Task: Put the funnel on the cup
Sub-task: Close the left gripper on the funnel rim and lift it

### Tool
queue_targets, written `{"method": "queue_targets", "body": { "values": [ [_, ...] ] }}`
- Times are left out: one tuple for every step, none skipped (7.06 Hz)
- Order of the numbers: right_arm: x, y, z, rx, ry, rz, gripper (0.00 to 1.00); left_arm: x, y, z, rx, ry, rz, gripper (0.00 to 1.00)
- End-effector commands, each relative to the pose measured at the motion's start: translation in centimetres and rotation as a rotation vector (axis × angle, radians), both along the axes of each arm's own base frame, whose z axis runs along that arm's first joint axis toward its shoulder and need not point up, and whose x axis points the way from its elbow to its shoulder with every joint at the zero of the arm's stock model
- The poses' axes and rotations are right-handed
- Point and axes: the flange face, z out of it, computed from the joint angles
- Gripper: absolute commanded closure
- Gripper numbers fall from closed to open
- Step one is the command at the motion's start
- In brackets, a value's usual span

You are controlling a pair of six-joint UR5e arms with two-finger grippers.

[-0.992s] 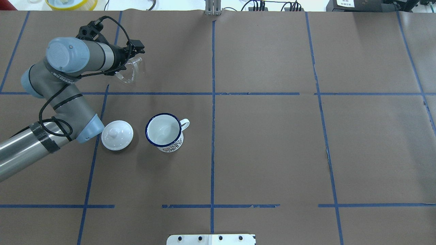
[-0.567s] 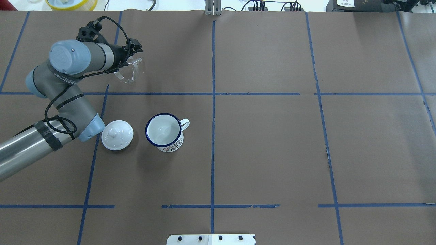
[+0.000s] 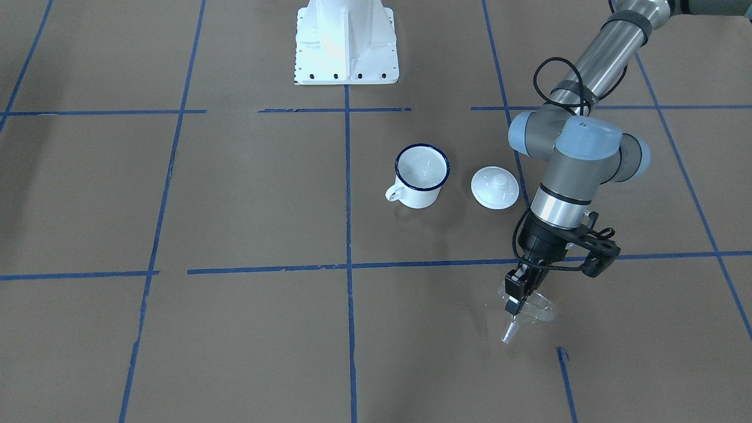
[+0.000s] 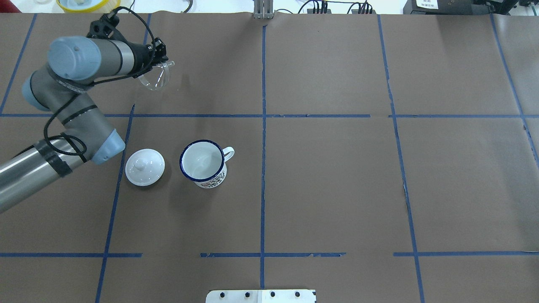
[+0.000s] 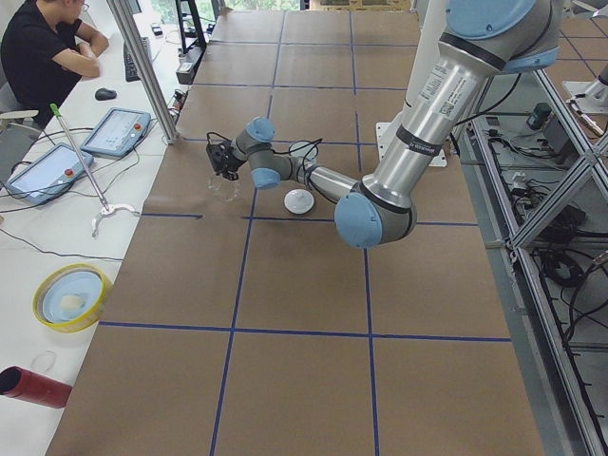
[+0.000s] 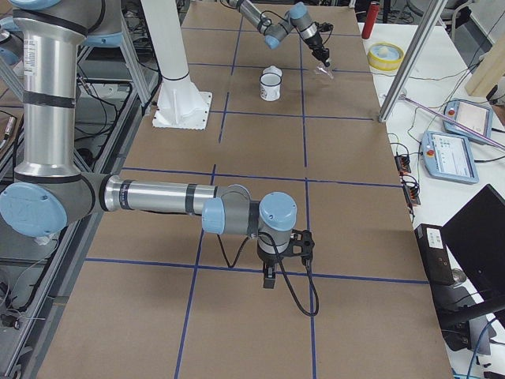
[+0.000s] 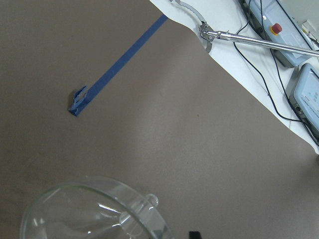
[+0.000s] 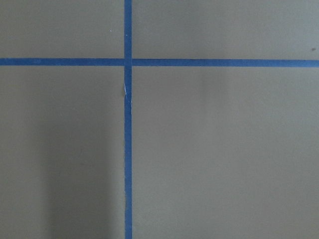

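Observation:
The clear funnel (image 4: 158, 78) is held by its rim in my left gripper (image 4: 159, 52), which is shut on it, at the far left of the table. It hangs tilted, with its spout (image 3: 509, 336) pointing down and away from the robot. It also shows in the left wrist view (image 7: 94, 214). The white cup (image 4: 203, 163) with a blue rim stands upright and empty nearer the robot, apart from the funnel (image 3: 531, 308). The cup (image 3: 422, 175) has its handle on the side away from the lid. My right gripper (image 6: 270, 278) shows only in the exterior right view, and it is open.
A white knobbed lid (image 4: 145, 167) lies beside the cup on its left, close to the left arm's elbow. The white base plate (image 3: 345, 41) sits at the robot's side. A yellow bowl (image 4: 88, 4) and operator tablets (image 5: 114, 131) lie beyond the far edge.
My left gripper has carried the funnel away from the robot, toward the far edge, and it has stayed at about the same height. The cup and lid have not moved.

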Motion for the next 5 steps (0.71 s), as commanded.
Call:
{"method": "queue_targets", "body": {
  "values": [
    [0.0, 0.0, 0.0, 0.000, 0.000, 0.000, 0.00, -6.1, -0.2, -4.9, -0.004, 0.078, 0.091, 1.00],
    [0.0, 0.0, 0.0, 0.000, 0.000, 0.000, 0.00, -8.2, 0.9, -7.9, -0.026, 0.067, 0.142, 1.00],
    [0.0, 0.0, 0.0, 0.000, 0.000, 0.000, 0.00, -9.7, 3.2, -11.2, 0.000, -0.006, 0.211, 1.00],
    [0.0, 0.0, 0.0, 0.000, 0.000, 0.000, 0.00, -11.0, 5.4, -14.2, -0.007, -0.077, 0.242, 1.00],
    [0.0, -0.1, 0.0, 0.001, 0.000, 0.000, 0.00, -12.4, 7.6, -16.3, -0.046, -0.107, 0.249, 1.00]
  ]
}}
